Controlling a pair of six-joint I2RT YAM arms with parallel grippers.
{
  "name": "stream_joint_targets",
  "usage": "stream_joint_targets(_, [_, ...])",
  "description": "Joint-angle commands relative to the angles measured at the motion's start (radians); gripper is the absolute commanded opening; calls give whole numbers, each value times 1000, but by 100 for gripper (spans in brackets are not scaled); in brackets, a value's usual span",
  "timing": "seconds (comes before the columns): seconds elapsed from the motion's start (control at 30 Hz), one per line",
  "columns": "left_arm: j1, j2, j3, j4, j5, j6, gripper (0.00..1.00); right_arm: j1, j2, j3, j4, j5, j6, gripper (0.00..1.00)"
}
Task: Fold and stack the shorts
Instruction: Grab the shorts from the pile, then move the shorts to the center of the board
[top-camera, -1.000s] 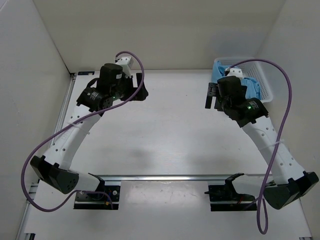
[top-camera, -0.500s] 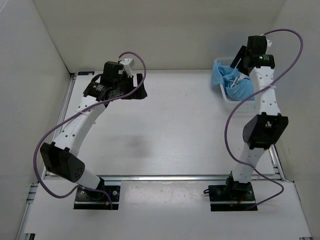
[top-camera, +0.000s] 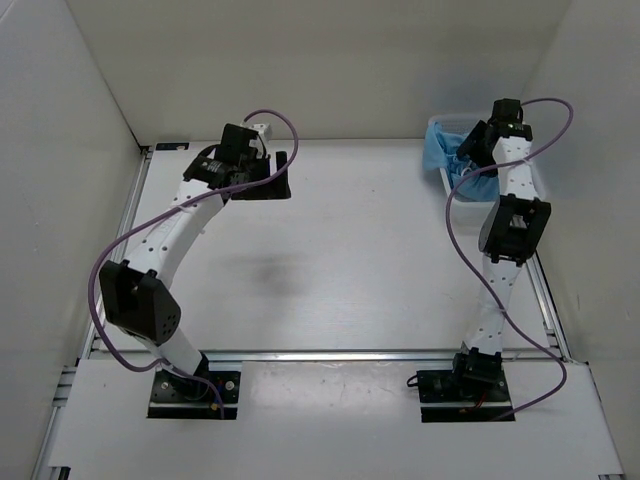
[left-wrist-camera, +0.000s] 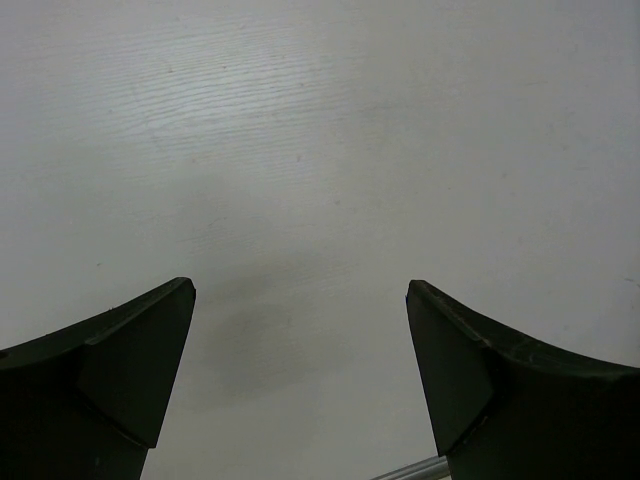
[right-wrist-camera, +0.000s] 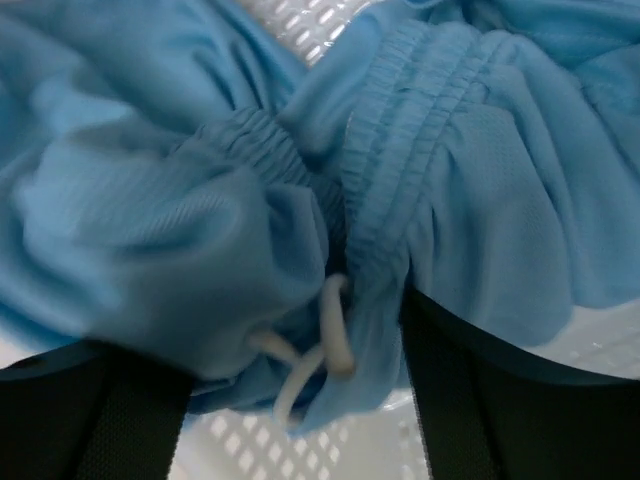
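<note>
My left claw: jaws spread wide, holding nothing, only bare white worktop under it. The overhead view puts it upper left of centre, near the worktop's far edge and well apart from the shorts.

My right claw: arm stretched up to the upper right of the overhead frame, claw down in the white mesh basket. Jaws wide apart, about the same gap as the left. The sky-blue fabric is bunched between my two black fingers and drapes over their tips. Not clamped on anything that I can see.

The shorts lie crumpled in the basket and fill the wrist view. The gathered elastic waistband runs from top right down to centre. The white drawstring dangles bottom centre, between my fingers. In the overhead view one blue edge spills over the basket's left rim.
</note>
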Motion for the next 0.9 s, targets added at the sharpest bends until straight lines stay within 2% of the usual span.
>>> stream_joint_targets(0.0, [3, 4, 58, -59, -105, 4, 99, -4, 21, 54, 85, -56, 32, 77])
stream_joint_targets(0.03, [12, 4, 67, -59, -94, 4, 99, -4, 21, 54, 95, -56, 32, 67])
stream_joint_targets(0.07, [12, 4, 67, -59, -94, 4, 99, -4, 31, 54, 95, -69, 32, 41])
stream_joint_targets(0.13, [12, 4, 67, -59, -85, -5, 99, -4, 19, 68, 95, -70, 32, 16])
stream_joint_targets(0.17, [12, 4, 67, -59, -85, -5, 99, -4, -13, 68, 95, -70, 32, 0])
stream_joint_targets(0.33, [12, -25, 77, -77, -95, -14, 99, -4, -228, 68, 104, -37, 10, 0])
stream_joint_targets(0.47, [12, -63, 77, -77, -86, -23, 99, -4, -408, 91, 104, -143, -18, 0])
stream_joint_targets(0.57, [12, -53, 138, -141, -202, -11, 99, 5, -563, 59, 144, -258, -30, 0])
stream_joint_targets(0.6, [12, -53, 199, -209, -241, 15, 99, 16, -596, 46, 154, -289, -30, 0])
stream_joint_targets(0.67, [12, -53, 254, -257, -264, 26, 99, 43, -679, 13, 190, -356, -21, 0])
stream_joint_targets(0.7, [12, -53, 303, -272, -282, 9, 99, 59, -698, 13, 190, -381, -21, 0])
stream_joint_targets(0.73, [12, -63, 320, -293, -404, -35, 99, 76, -727, 13, 190, -428, -21, 0])
stream_joint_targets(0.8, [35, -150, 307, -280, -503, -153, 99, 148, -749, 0, 201, -502, -41, 0])
stream_joint_targets(0.87, [74, -221, 282, -207, -461, -178, 99, 235, -782, -74, 201, -525, -52, 0])
